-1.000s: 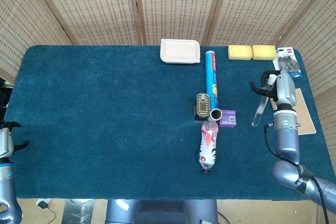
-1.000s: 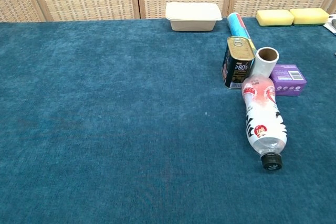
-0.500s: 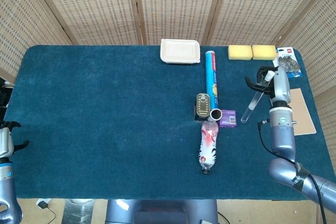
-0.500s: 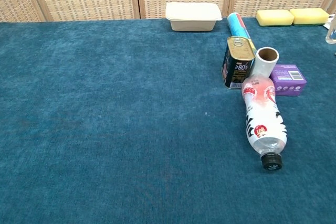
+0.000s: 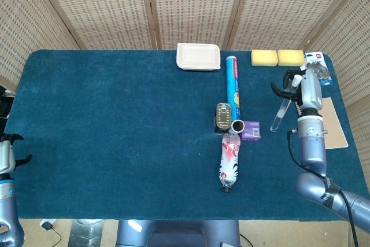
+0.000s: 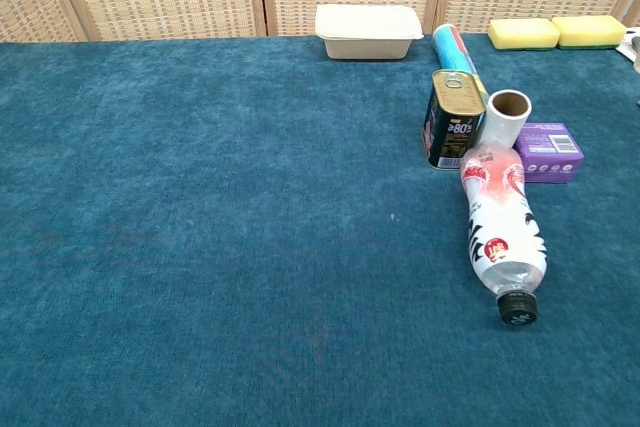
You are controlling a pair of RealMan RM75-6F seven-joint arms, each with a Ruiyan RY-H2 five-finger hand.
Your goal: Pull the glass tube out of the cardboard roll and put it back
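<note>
Since half a second ago the glass tube (image 5: 281, 115) swung back right in the head view — the right hand (image 5: 304, 92) grips its top, well apart from the cardboard roll (image 5: 237, 125); the chest view shows the roll's open mouth empty — awaiting reinsertion, I think.

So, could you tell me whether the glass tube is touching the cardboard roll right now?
Apart. The head view shows the glass tube held by the right hand, with bare blue cloth between it and the cardboard roll.
</note>
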